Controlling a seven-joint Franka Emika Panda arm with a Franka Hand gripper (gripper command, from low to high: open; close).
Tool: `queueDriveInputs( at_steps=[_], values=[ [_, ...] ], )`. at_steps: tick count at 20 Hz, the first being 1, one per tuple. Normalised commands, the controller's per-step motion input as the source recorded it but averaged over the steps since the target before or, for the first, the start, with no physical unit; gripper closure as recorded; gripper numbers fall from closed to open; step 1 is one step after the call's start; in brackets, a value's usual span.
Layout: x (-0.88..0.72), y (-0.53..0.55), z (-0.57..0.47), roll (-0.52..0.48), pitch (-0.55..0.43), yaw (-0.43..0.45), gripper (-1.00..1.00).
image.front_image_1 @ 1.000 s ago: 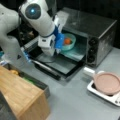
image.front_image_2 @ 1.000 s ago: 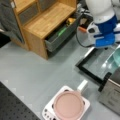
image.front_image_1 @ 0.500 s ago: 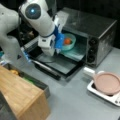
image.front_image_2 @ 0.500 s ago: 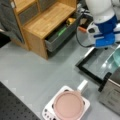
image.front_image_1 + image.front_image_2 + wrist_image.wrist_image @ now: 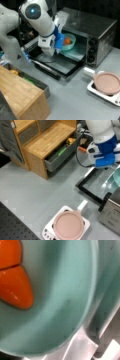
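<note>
Gripper [image 5: 60, 41] reaching into the open toaster oven [image 5: 96, 37], sitting right at the teal bowl [image 5: 68, 42] holding orange food [image 5: 13, 283], cannot tell how open the claw is, pink pan [image 5: 108, 83] on the right

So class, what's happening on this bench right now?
A single robot arm has its pincer at the rim of a teal bowl sitting inside a toaster oven whose door lies open. The bowl holds something orange. On the grey table nearby, a pink pan rests on a white hob, and a wooden cabinet stands with its drawer pulled out.
</note>
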Motion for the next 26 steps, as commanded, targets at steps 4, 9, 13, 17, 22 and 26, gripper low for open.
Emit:
queueDriveInputs(
  at_steps=[4, 9, 13, 17, 22, 26],
  values=[
    [0.08, 0.0, 0.08, -0.181, 0.021, 0.054, -1.0],
    [0.08, 0.0, 0.08, -0.181, 0.021, 0.054, -1.0],
    [0.08, 0.0, 0.08, -0.229, -0.148, -0.013, -1.0],
    [-0.02, 0.03, 0.06, -0.273, -0.295, -0.065, -1.0],
    [-0.14, 0.05, 0.01, -0.238, -0.164, -0.017, -1.0],
    [-0.13, 0.05, -0.04, -0.221, -0.129, -0.023, -1.0]
  ],
)
